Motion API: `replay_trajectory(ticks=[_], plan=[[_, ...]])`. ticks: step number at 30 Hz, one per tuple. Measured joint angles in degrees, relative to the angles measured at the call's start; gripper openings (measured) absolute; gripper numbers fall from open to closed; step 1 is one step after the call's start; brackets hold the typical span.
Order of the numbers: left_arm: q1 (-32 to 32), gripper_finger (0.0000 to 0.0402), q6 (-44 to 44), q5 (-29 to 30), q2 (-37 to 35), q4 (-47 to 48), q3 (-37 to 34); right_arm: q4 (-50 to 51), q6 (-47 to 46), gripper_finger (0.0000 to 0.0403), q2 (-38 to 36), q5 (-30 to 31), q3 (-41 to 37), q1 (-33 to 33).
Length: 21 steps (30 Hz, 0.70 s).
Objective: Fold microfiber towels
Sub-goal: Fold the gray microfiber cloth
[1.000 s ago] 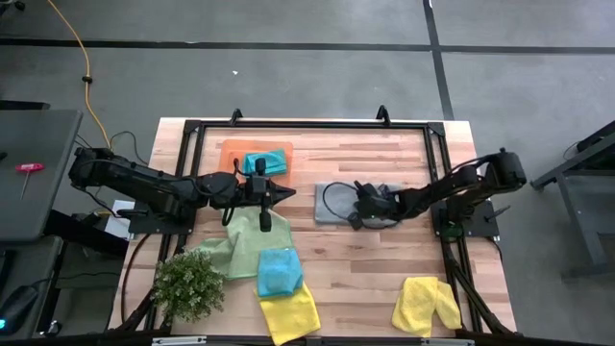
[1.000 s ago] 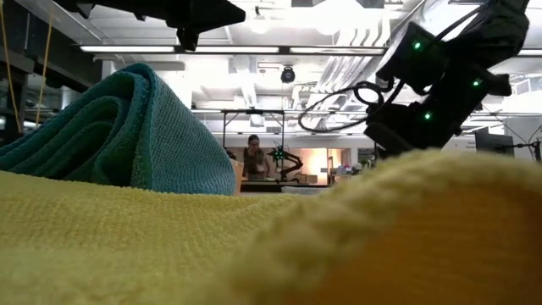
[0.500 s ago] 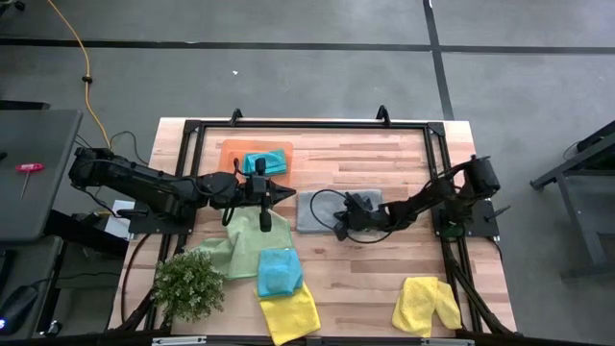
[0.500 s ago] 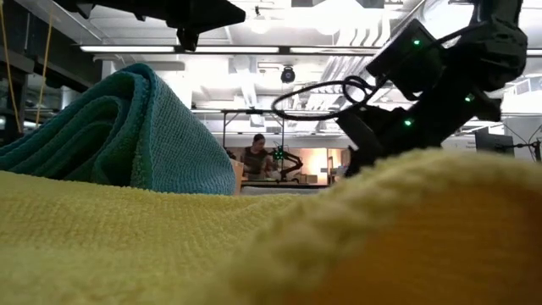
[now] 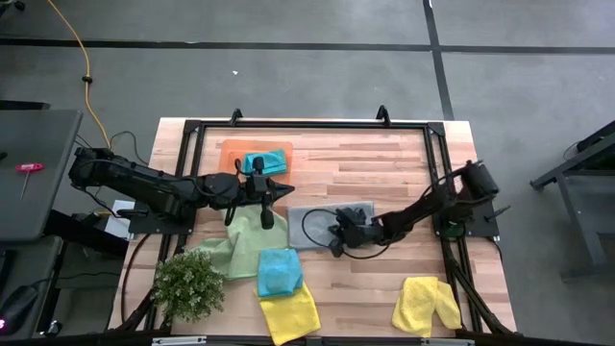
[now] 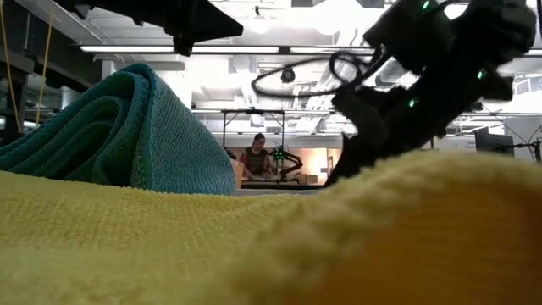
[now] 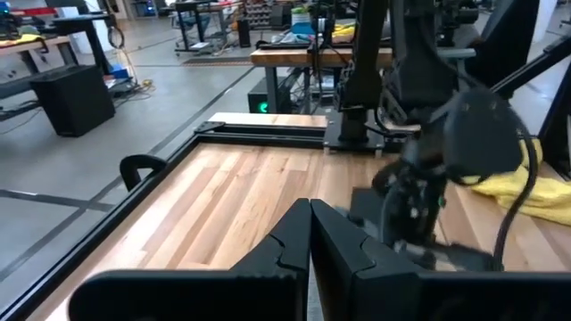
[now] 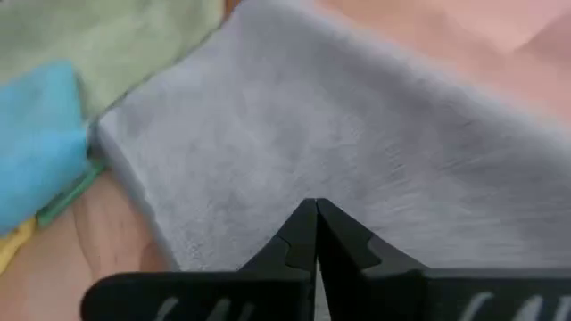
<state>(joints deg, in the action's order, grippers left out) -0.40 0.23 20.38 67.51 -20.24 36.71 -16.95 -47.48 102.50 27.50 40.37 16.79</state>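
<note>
A grey towel (image 5: pixel 363 210) lies flat mid-table, and my right gripper (image 5: pixel 336 242) is shut on top of it; the wrist view shows its shut tips (image 8: pixel 314 207) over the grey cloth (image 8: pixel 268 152). My left gripper (image 5: pixel 286 190) is shut with nothing in it, above the far corner of the light green towel (image 5: pixel 245 240). A teal towel (image 5: pixel 279 271) and a yellow one (image 5: pixel 288 312) lie near the front edge, and another yellow one (image 5: pixel 426 306) lies at the front right. A folded teal towel (image 5: pixel 264 163) rests on the orange tray (image 5: pixel 231 149). My right gripper presses its shut fingertips down on the grey towel's top face (image 8: pixel 268 223), close to the towel's near edge. The fingers slant down from the table's right side. The towel lies flat on the wood.
A bushy green plant (image 5: pixel 189 285) stands at the front left corner. A black frame (image 5: pixel 288 125) runs round the table's edges. Bare wood (image 5: pixel 384 159) shows at the far right. In the low view a yellow towel (image 6: pixel 169 237) fills the foreground, with a teal one (image 6: pixel 127 135) behind it.
My right gripper has moved toward the table's left and near edges, staying shut. The grey towel has slid flat along the table with it, toward the light green and teal towels.
</note>
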Motion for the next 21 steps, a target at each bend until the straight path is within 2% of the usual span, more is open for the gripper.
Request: replay_trajectory(ticks=[5,11,15,21], plan=[[0.00,0.0000,-0.02,0.00,0.00,0.12,0.00,15.50,-0.07,0.0000,-8.43,6.49,-0.23,-0.15],[-0.01,0.0001,-0.84,-0.03,0.00,1.48,0.00,32.62,-3.23,0.0000,-15.78,7.78,-0.79,0.68],[-0.02,0.0000,-1.56,-0.07,0.00,2.80,0.00,30.30,-6.69,0.0000,-18.34,6.05,-7.18,3.27],[-0.02,0.0000,-1.57,0.28,0.00,2.91,0.00,11.36,-6.93,0.0000,-20.50,4.37,-16.27,6.67]])
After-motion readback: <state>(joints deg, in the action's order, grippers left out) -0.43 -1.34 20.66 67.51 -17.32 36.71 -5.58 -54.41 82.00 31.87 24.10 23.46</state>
